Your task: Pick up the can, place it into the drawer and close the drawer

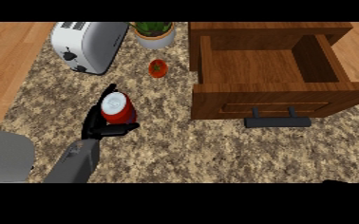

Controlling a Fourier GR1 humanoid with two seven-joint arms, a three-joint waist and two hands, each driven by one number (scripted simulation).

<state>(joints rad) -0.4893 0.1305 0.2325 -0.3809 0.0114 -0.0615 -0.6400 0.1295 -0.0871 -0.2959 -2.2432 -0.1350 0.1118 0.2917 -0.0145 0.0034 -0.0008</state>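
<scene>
A speckled stone counter (175,142) fills the view, with a strip of wooden floor beyond its left side. The largest thing on it is the wooden drawer (270,73), pulled open, well off to the right of the fingers and a little farther from the robot, its dark handle (278,122) facing the robot. A white toaster (88,45) lies beyond the fingers, and a potted plant (154,32) stands beyond them and to their right.

The left hand (95,123) is open around the red can (117,108), not yet closed on it. Its fingers (108,92) reach along the can's left and far side and the thumb lies straight along the near side, so the can stands upright between them. Whether it is already off the counter I cannot tell. A small red tomato (157,68) sits just past the fingertips, to the right.

The step in hand looks like the grasp. To do it well, close the hand on the can. Then, for the carry, lift straight up first and keep the can upright. Pass on the near side of the tomato and rise above the drawer's front wall before moving over the cavity. Then lower the can well inside.

The right hand (335,182) is only a dark sliver at the lower edge, so its state cannot be told.
</scene>
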